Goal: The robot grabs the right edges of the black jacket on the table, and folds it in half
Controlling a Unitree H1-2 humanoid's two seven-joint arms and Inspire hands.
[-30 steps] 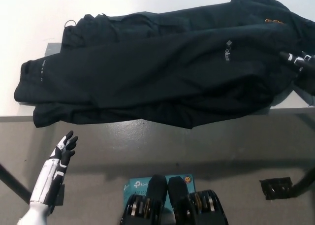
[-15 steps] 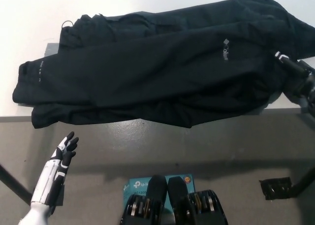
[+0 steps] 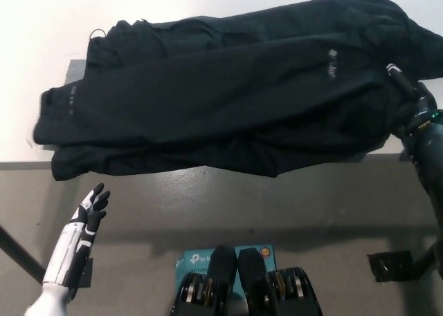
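The jacket (image 3: 228,98) is black throughout, with small white lettering printed on the chest at the right and on the sleeve cuff at the left. The table (image 3: 41,60) is white on top, edged in grey. The floor (image 3: 291,198) is a dull grey-green. The left hand (image 3: 93,205) is coloured black at the fingers, white with black accents below. The right hand (image 3: 408,98) is black, marked with a pale band. A teal box (image 3: 190,261) with white print is seen low in the frame.
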